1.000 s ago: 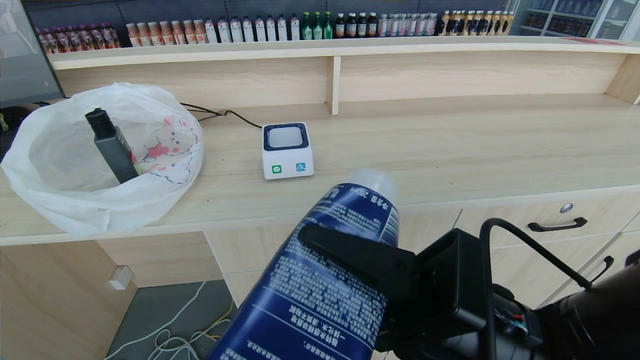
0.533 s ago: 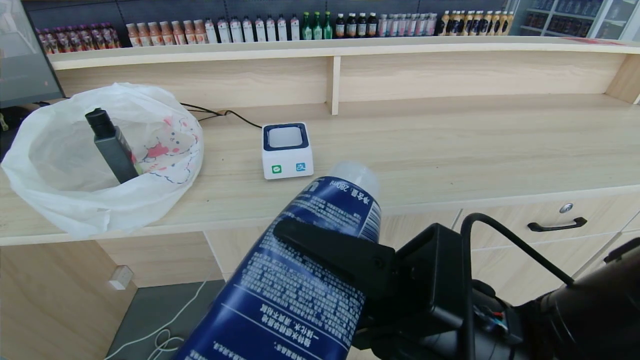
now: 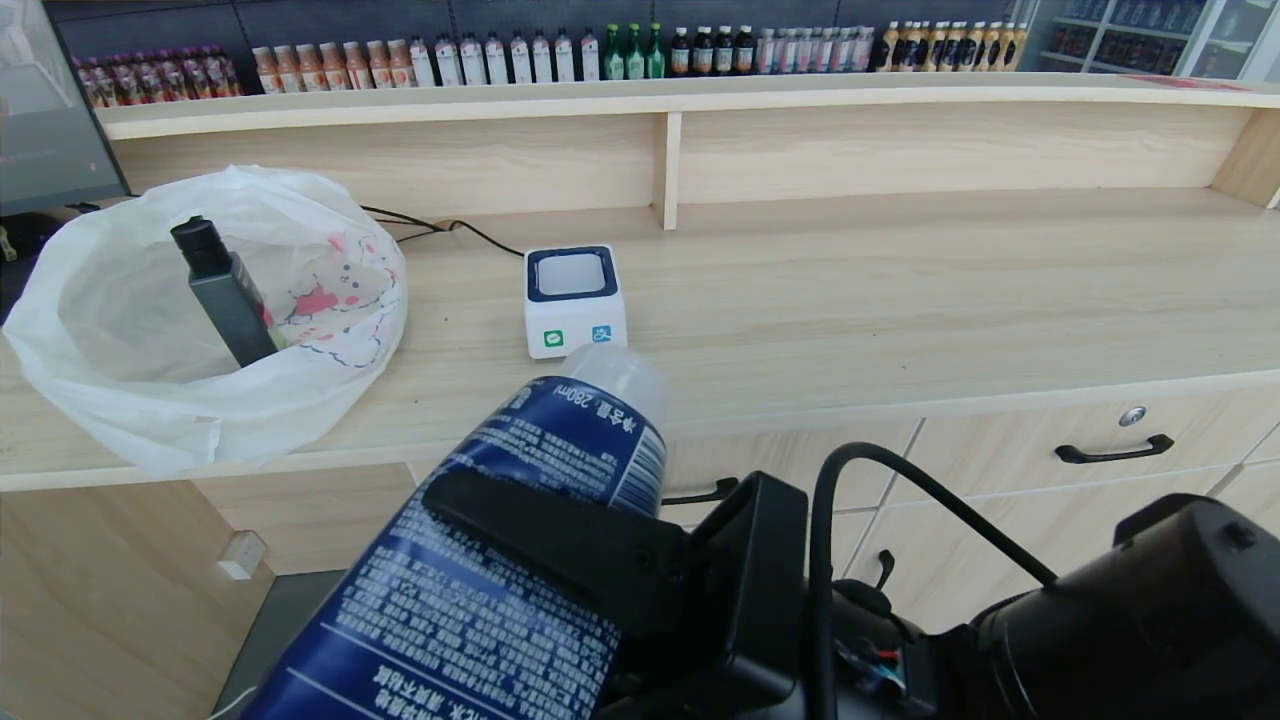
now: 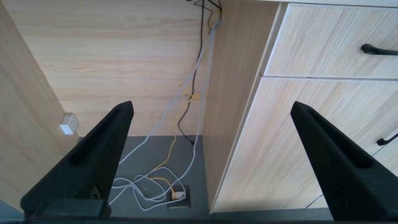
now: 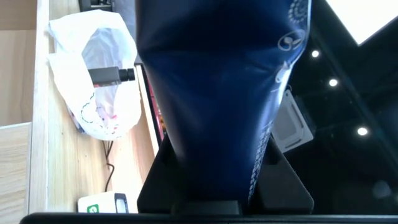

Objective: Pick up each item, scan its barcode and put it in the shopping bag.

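1. Since the earlier frames the right gripper (image 3: 500, 530) and its blue tube (image 3: 480, 600) have swung to the robot's left. The tube's pale cap (image 3: 618, 372), which was off to the right of the scanner (image 3: 573, 300), now sits just at the scanner's front lower edge in the head view. Bag, scanner and counter haven't shifted.
2. Room to move: the counter (image 3: 900, 300) is bare wood from the scanner out to the right, w/ its front edge running just behind the cap. The shopping bag (image 3: 200, 410) sits at the left end, mouth open upward, well apart from the scanner.
3. A dark bottle (image 3: 225, 295) leans inside the bag, neck up.
4. Hidden/cut off: the tube's lower end runs off the bottom of the head view. The gripper's second finger is behind the tube, so just one black finger (image 3: 560, 545) shows across the label. A barcode strip (image 3: 650, 470) peeks at the tube's right side (partly turned away).
5. Right arm pose: held raised in front of the counter, tube tilted w/ cap end up toward the scanner. The pincer is clamped on the tube's body, seen from the wrist cam too (image 5: 217, 180).
6. The left gripper (image 4: 211, 109) hangs below counter level by the drawers (image 4: 329, 37), above floor cables (image 4: 155, 180). Its jaws are spread wide w/ nothing between.
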